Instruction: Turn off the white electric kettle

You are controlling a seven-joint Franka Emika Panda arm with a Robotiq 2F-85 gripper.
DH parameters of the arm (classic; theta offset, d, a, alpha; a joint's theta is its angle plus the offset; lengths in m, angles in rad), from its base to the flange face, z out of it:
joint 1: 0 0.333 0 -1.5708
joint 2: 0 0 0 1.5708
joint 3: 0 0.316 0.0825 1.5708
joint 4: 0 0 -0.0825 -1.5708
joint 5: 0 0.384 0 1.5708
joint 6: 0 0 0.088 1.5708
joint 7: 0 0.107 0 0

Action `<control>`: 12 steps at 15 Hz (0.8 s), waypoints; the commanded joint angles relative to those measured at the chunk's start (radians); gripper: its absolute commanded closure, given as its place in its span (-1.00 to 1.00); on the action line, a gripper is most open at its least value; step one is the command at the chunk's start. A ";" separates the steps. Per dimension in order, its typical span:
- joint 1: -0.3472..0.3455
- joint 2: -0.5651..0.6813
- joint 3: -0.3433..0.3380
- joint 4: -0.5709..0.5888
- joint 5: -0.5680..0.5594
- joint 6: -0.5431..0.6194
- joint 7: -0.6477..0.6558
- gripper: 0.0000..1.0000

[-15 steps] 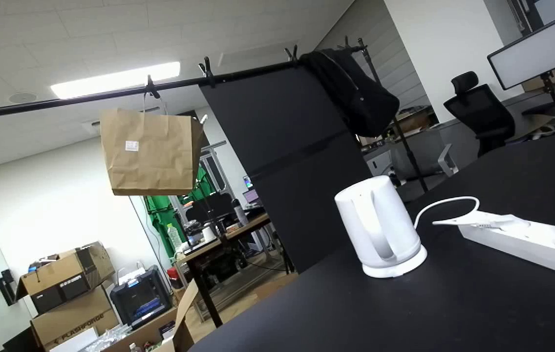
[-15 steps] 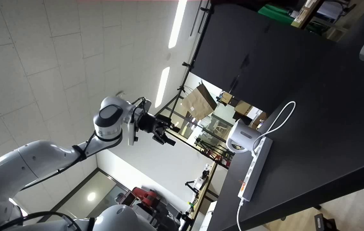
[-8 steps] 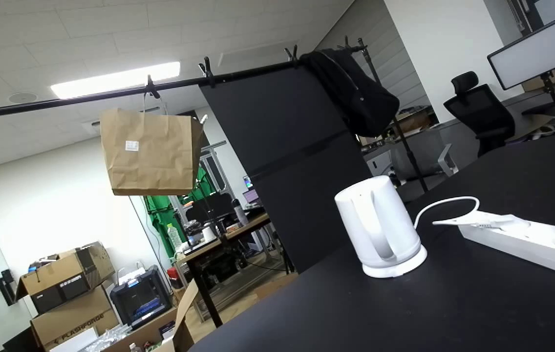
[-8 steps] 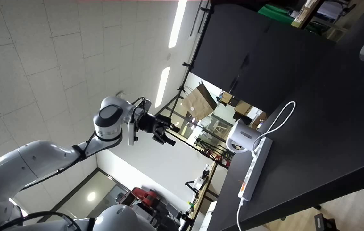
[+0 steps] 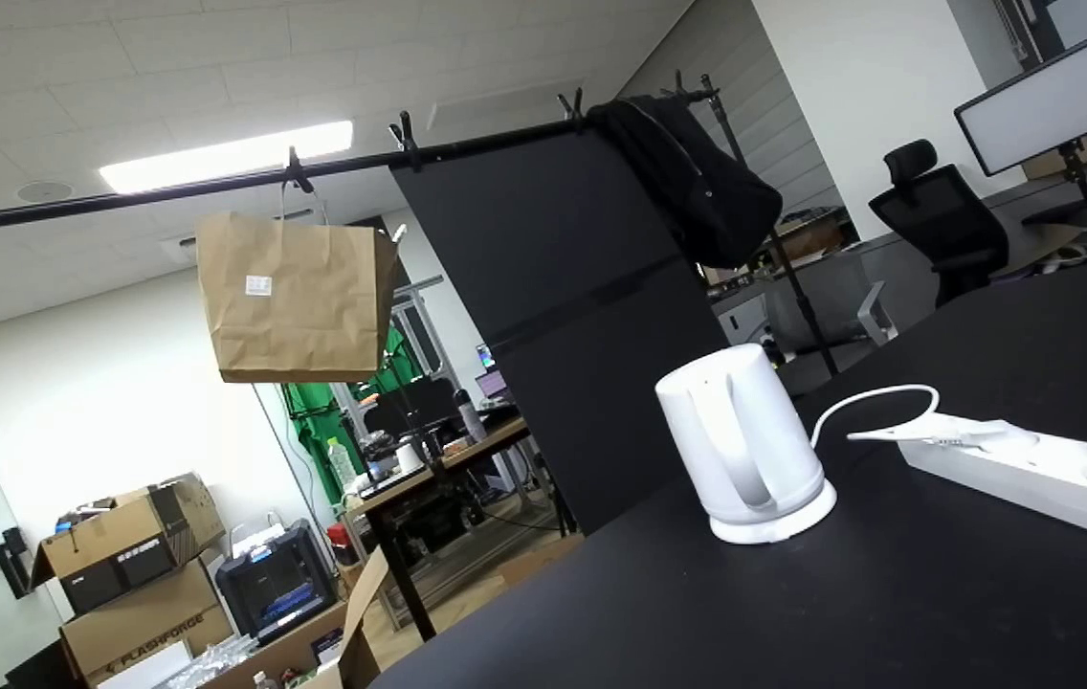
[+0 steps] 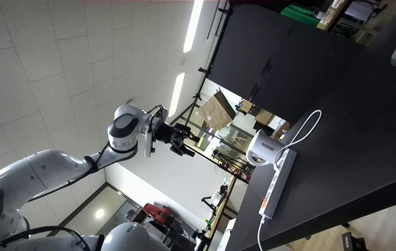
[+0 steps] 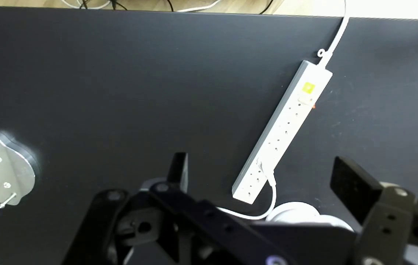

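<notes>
The end effector, jaws spread wide, has edged toward 3 o'clock in an exterior view since the earlier frame. The white electric kettle stands unmoved on the counter, well apart at 3 o'clock. In the wrist view, the half-hidden white shape near 4 o'clock is probably the kettle.

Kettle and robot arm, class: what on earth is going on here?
A robot arm holds its pincer open and empty, above the table and apart from the kettle. The kettle stands upright, plugged into the power strip. The job: turn the kettle off. The pincer is not touching it yet, and whether the kettle is on is unclear.
</notes>
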 commanded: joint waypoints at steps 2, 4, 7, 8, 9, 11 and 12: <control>0.011 0.179 0.043 0.097 -0.033 0.117 0.041 -1.00; 0.011 0.264 0.066 0.148 -0.052 0.168 0.062 -1.00; 0.009 0.398 0.109 0.242 -0.104 0.220 0.132 -1.00; 0.006 0.440 0.127 0.276 -0.141 0.227 0.177 -1.00; 0.014 0.491 0.140 0.321 -0.161 0.224 0.212 -1.00; 0.032 0.590 0.159 0.414 -0.205 0.204 0.282 -1.00; 0.045 0.641 0.167 0.464 -0.234 0.199 0.326 -1.00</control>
